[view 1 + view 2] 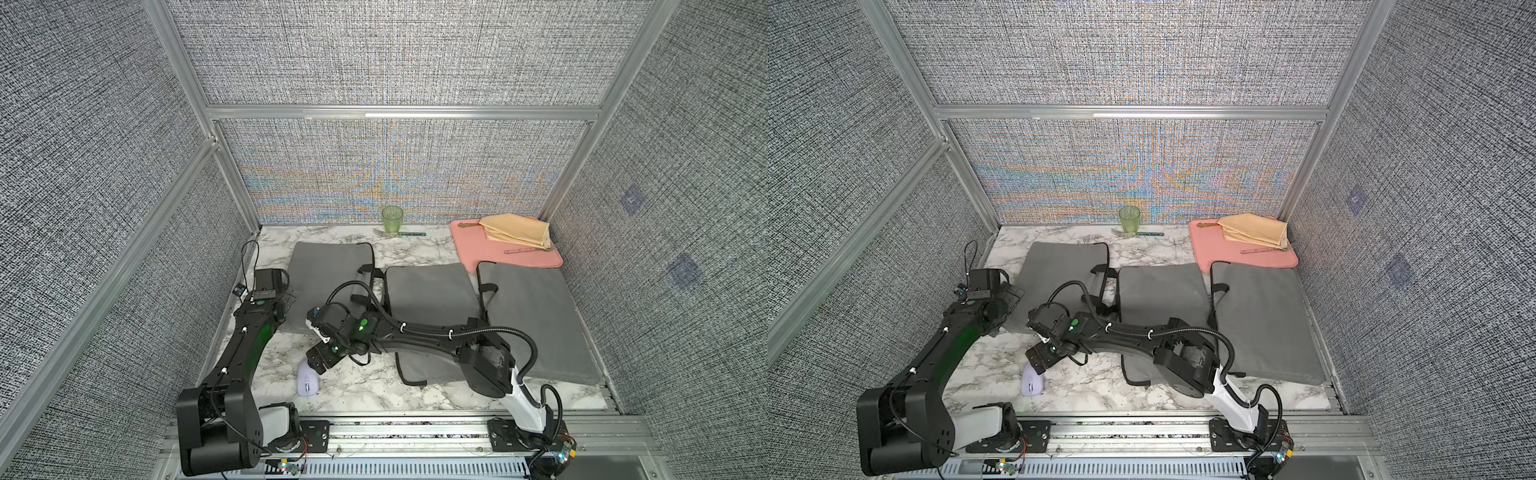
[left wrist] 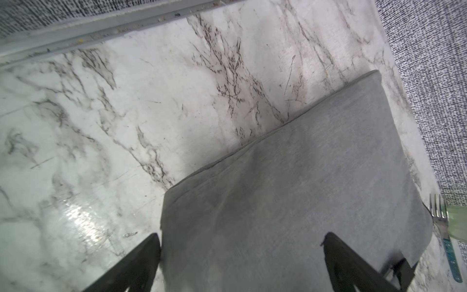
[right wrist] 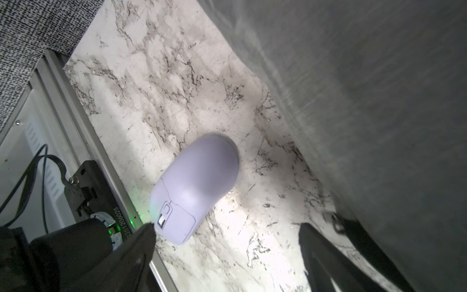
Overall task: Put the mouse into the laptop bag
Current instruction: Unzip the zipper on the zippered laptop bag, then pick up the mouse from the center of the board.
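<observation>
Right gripper (image 3: 226,227): jaws spread wide with nothing between them, low and left of centre in both top views, over the far end of the mouse.
Mouse (image 3: 197,187): lilac, lying flat on the marble table (image 1: 357,390), outside any bag. In the right wrist view its button end sits at one fingertip, not centred in the gap. I cannot tell whether they touch.
Risk at the mouse: closing from here would likely catch it off-centre, so the smooth domed shell could skid away or squirt out.
Left gripper (image 2: 241,236): jaws spread apart, pinching nothing, with grey fabric showing between the fingers. I cannot tell whether they touch it.
Laptop bag (image 1: 324,274): grey, flat, left of centre. No open mouth is visible.
Risk at the bag: with the fabric unheld, the mouse may end up on top of it, not inside.
Neighbours: a second grey bag (image 1: 428,295) and a third grey bag (image 1: 536,316) could be mistaken for the target.
Far edge: green cup (image 1: 392,219), fork (image 1: 399,234) and pink board (image 1: 478,249) bearing yellow cloths (image 1: 515,230), all well apart.
</observation>
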